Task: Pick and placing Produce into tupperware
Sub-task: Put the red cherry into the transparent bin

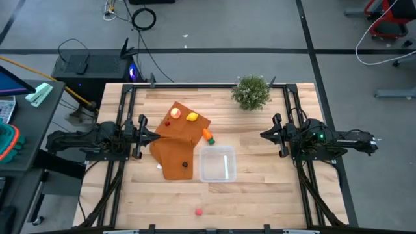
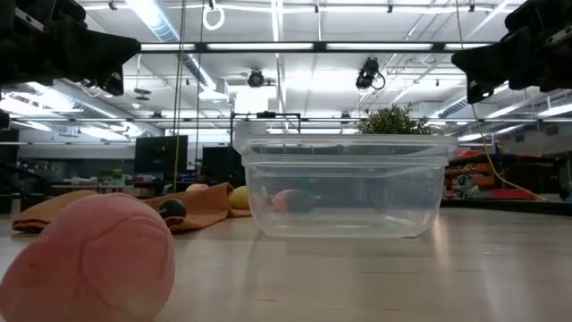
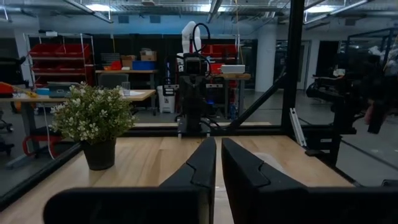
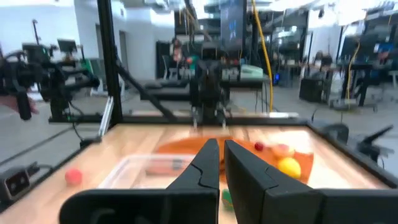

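The clear tupperware (image 1: pixel 217 163) stands mid-table with nothing in it. On the orange-brown cloth (image 1: pixel 170 151) lie the red-yellow fruit (image 1: pixel 175 113), the lemon (image 1: pixel 192 117) and the small dark piece (image 1: pixel 184 164). The carrot (image 1: pixel 208 135) lies at the cloth's right edge. The red-pink piece (image 1: pixel 199 210) sits on bare wood near the front edge and looms large in the low view (image 2: pixel 85 268). My left gripper (image 1: pixel 153 135) hovers shut at the cloth's left side. My right gripper (image 1: pixel 263 135) hovers shut to the right of the carrot.
A bushy potted plant (image 1: pixel 251 91) stands at the far edge, right of centre. Black frame rails (image 1: pixel 123 110) run along both table sides. Bare wood lies between the tupperware and the right arm and along the near edge.
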Controlling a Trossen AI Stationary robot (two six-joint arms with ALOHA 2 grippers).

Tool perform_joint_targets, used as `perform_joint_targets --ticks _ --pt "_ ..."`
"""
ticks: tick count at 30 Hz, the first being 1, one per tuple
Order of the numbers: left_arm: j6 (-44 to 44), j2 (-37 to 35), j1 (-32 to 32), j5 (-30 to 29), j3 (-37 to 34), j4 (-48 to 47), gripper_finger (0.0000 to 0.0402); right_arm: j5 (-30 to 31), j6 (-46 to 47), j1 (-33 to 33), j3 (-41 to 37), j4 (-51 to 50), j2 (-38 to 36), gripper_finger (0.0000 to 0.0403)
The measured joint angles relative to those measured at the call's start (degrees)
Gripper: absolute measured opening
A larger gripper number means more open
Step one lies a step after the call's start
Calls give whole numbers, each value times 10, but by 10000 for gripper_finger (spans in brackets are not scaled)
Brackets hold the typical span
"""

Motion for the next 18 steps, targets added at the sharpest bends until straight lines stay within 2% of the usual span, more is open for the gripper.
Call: perform_joint_targets --ticks 5,13,18 --pt "56 0 0 0 0 44 33 0 -1 0 0 92 0 0" --pt "88 0 0 0 0 314 23 0 -3 0 0 220 0 0" --pt "94 0 0 -1 0 418 29 0 -22 0 0 282 0 0"
